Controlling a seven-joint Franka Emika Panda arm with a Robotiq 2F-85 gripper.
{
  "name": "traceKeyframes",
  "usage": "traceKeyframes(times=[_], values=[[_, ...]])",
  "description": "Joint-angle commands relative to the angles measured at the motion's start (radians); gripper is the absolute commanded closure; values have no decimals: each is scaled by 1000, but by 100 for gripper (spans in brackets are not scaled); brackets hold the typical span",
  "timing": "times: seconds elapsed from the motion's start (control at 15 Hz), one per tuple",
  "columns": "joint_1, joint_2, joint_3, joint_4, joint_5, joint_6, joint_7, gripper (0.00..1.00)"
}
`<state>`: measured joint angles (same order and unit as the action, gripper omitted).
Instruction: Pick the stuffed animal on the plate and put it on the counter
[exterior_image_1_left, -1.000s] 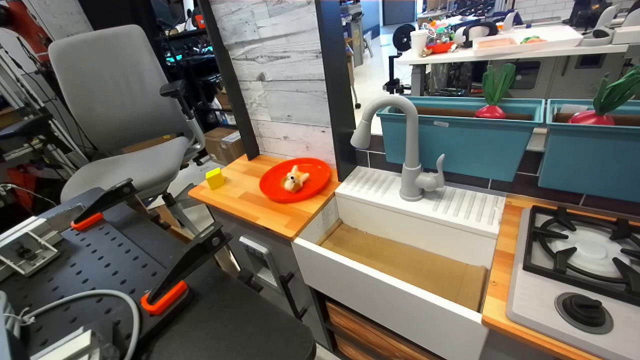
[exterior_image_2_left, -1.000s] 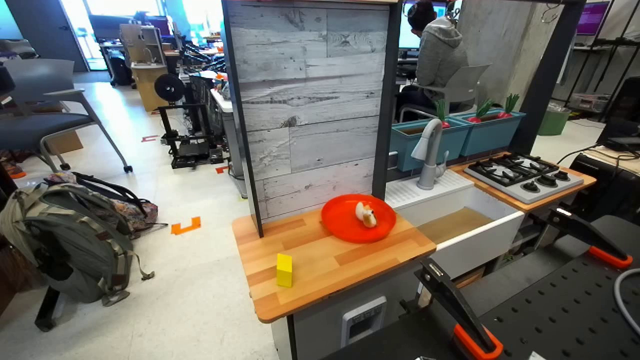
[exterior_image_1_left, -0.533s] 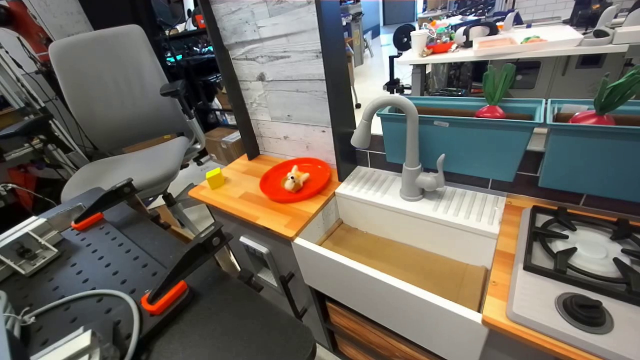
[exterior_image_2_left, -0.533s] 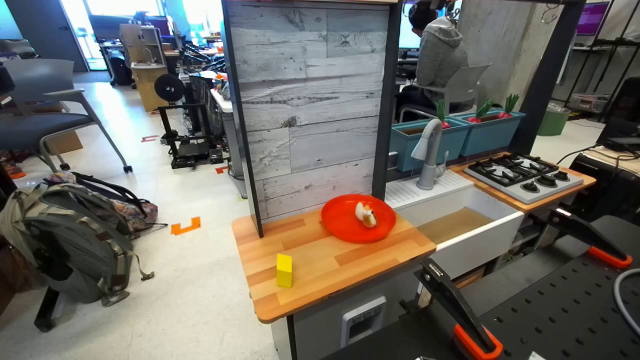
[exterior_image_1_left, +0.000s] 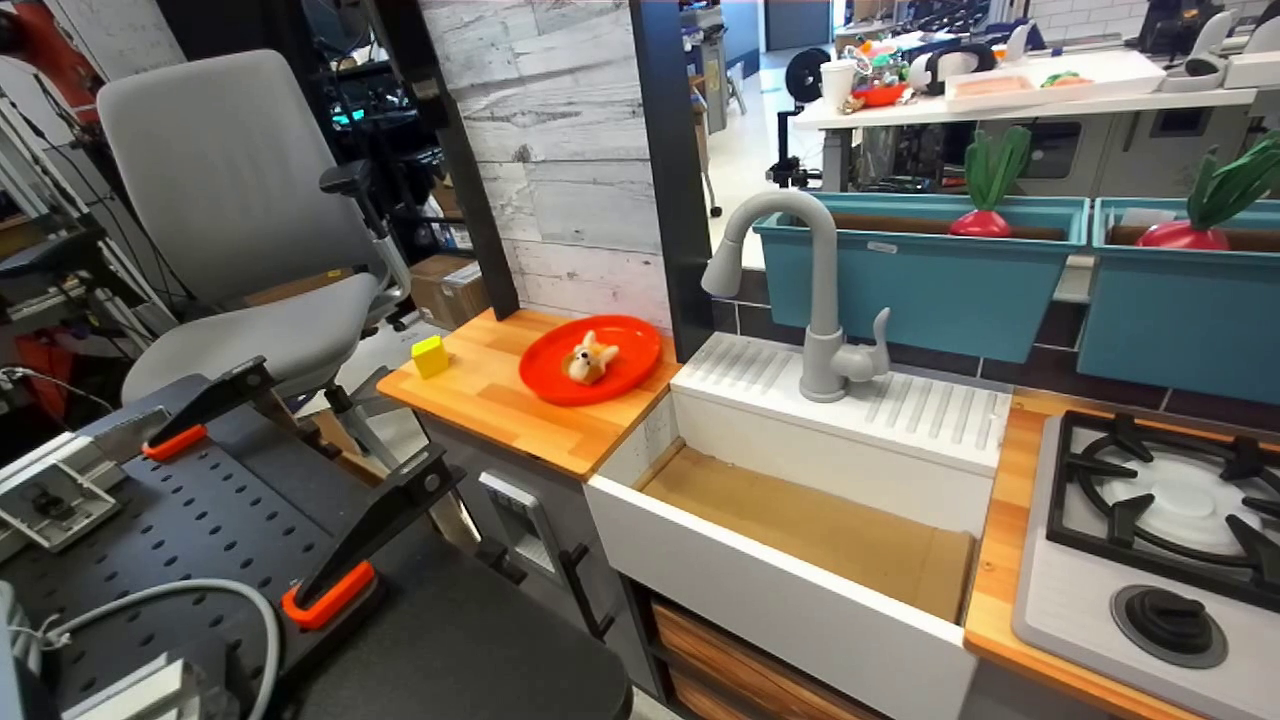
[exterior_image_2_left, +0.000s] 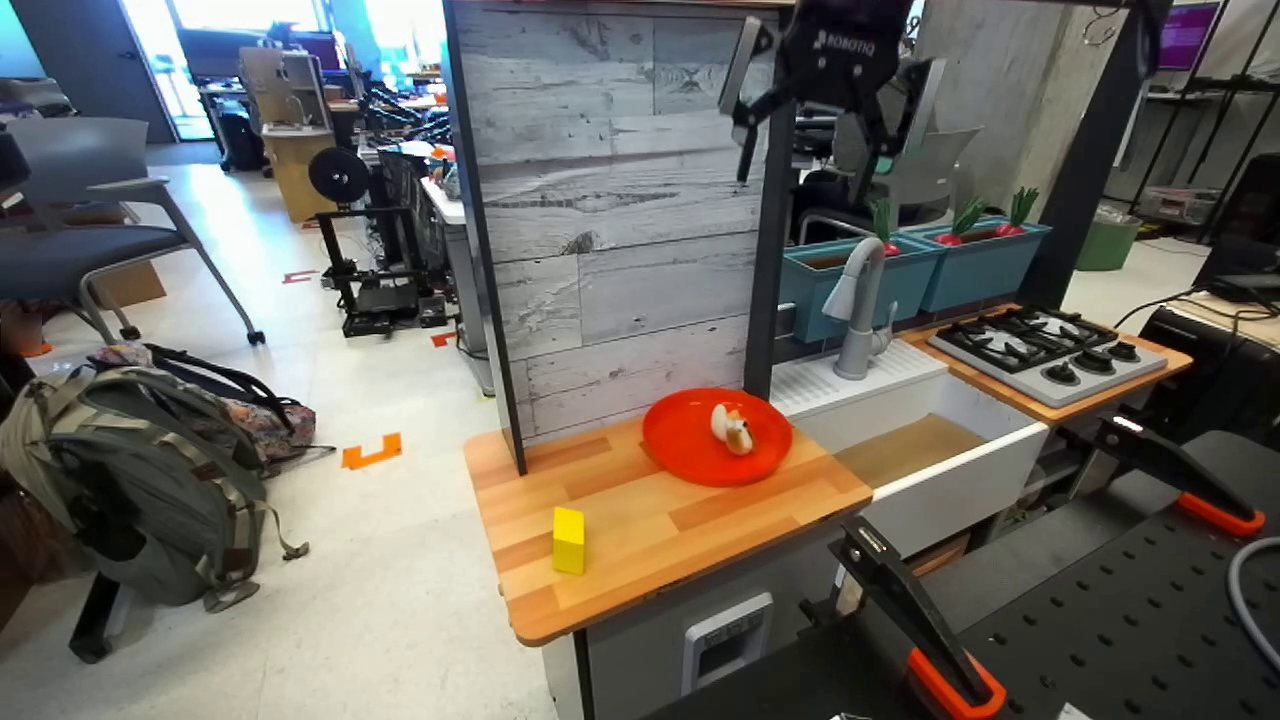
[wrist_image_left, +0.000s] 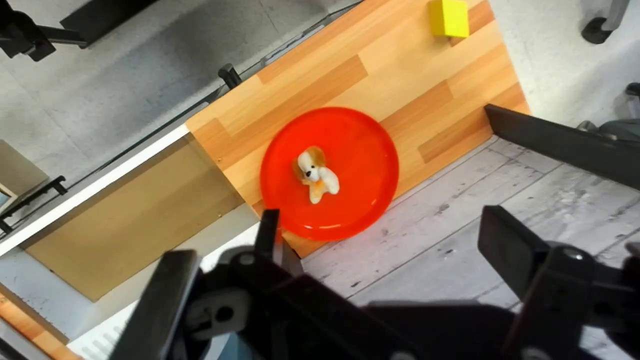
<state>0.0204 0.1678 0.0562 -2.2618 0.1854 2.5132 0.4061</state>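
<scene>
1. Two black fingers (wrist_image_left: 515, 250) of the gripper (exterior_image_2_left: 803, 185) stand spread wide, a broad gap between their tips.
2. In an exterior view the jaws hang tips down — well above the wooden counter (exterior_image_2_left: 640, 560) and apart from it.
3. The stuffed dog (wrist_image_left: 316, 175) rests on the orange-red plate (wrist_image_left: 360, 155), lower than the jaws and well apart from both fingers; in the wrist view it shows past the tips, nearer the finger at the picture's left.
4. The plate lies on the counter, and in the wrist view that same finger overlaps its rim.
5. A yellow block (wrist_image_left: 450, 19) stands on the counter too, farther from the jaws than the plate — well apart from the dog.
6. The white sink (exterior_image_2_left: 955, 495) and grey tap (exterior_image_2_left: 859, 320) are beside the counter; in an exterior view the tap shows below the jaws.
7. The stove (exterior_image_2_left: 1047, 352) sits past the sink, farther from the jaws.
</scene>
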Motion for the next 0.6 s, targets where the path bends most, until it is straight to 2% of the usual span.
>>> traceKeyframes(times=[0.0, 0.53], values=[[26, 207, -48, 126, -62, 54, 50, 0], [78, 568, -127, 375, -63, 46, 76, 0]])
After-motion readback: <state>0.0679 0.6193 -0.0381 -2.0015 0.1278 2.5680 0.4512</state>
